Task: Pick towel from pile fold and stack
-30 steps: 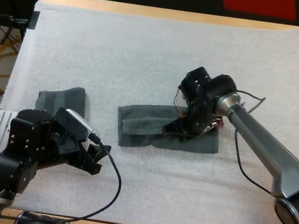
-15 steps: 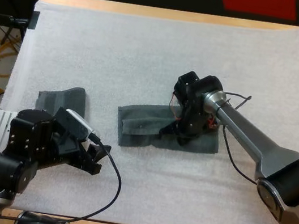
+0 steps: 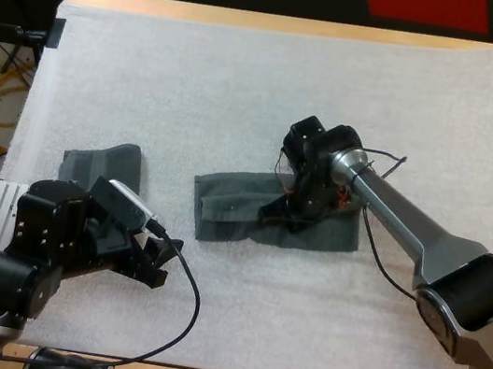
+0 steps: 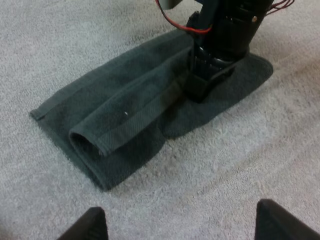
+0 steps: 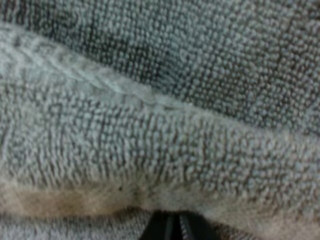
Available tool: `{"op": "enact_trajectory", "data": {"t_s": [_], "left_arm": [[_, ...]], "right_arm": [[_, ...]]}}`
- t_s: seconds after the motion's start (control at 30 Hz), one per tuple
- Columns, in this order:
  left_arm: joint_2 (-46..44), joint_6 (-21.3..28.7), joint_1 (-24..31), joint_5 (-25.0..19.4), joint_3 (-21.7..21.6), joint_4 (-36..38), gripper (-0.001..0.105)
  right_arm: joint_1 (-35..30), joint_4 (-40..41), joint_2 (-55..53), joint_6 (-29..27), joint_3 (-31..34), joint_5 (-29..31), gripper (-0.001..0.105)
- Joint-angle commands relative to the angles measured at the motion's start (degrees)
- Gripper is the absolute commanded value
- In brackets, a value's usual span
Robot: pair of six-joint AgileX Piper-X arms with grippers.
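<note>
Centrally, right fingers (image 5: 161, 228) press on flat towel (image 3: 233, 211); left fingers (image 4: 89, 226) spread, second towel (image 3: 103, 163) nearby.

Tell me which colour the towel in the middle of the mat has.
The towel is a plain dark grey-green, with no pattern. The left wrist view shows it best.

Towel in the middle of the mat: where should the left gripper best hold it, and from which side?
I would take the towel by its near left corner, coming low from the left gripper's side: that corner lies flat, clear of the rolled flap and the right gripper.
</note>
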Motion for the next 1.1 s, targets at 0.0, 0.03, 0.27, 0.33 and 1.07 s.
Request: {"op": "enact_trajectory", "data": {"t_s": [0.0, 0.03, 0.27, 0.33, 1.07], "left_arm": [[-0.34, 0.27, -0.10, 0.45, -0.31, 0.13, 0.060], [-0.34, 0.27, -0.10, 0.45, -0.31, 0.13, 0.060], [-0.34, 0.27, -0.10, 0.45, -0.31, 0.13, 0.060], [-0.34, 0.27, -0.10, 0.45, -0.31, 0.13, 0.060], [-0.34, 0.27, -0.10, 0.45, -0.31, 0.13, 0.060]], "right_arm": [[-0.21, -2.38, 0.41, 0.02, -0.48, 1.71, 0.000], [-0.21, -3.69, 0.41, 0.89, -0.59, 2.22, 0.000], [-0.21, -12.54, 0.41, 6.19, -0.61, 2.27, 0.000], [-0.21, -14.23, 0.41, 7.08, -0.86, 2.71, 0.000], [-0.21, -10.67, -11.65, 4.23, -12.10, 14.02, 0.070]]}}
